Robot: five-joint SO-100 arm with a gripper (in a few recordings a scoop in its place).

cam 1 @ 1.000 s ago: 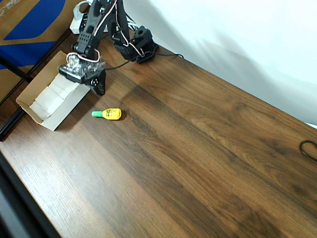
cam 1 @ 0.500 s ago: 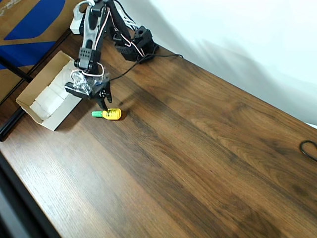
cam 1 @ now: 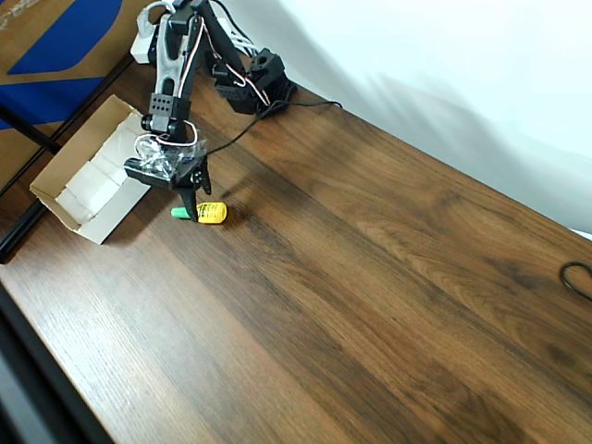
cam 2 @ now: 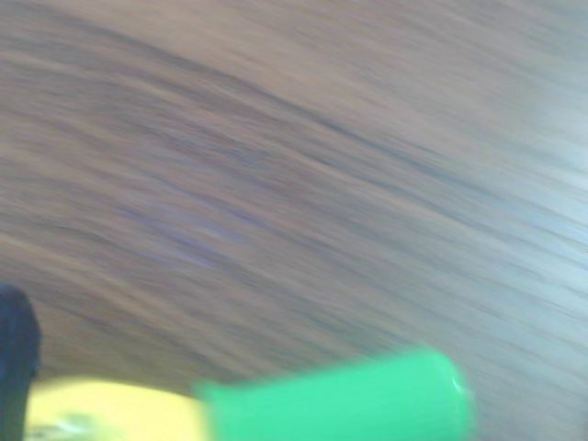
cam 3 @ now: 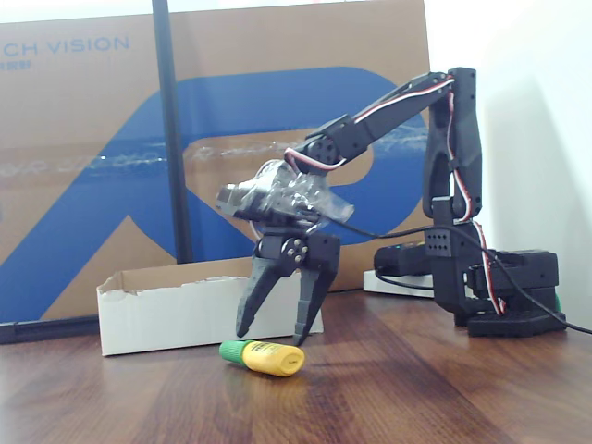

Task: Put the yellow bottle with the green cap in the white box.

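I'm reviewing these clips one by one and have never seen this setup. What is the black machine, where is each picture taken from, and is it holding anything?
The black machine is a small robot arm bolted to a wooden table. Its end effector, a two-finger claw, is open and holds nothing.

One picture looks down from above, one is shot from table height at the side, and the blurry one comes from a camera riding on the arm's wrist.

On the table lies the yellow bottle with the green cap on its side. The side view shows the open fingers straddling it just above, tips close to the table, apparently ready to close. In the wrist view the bottle fills the bottom edge, cap toward the picture's right.

The white box, open-topped with dividers, sits beside it at the table's edge, left in the overhead view.
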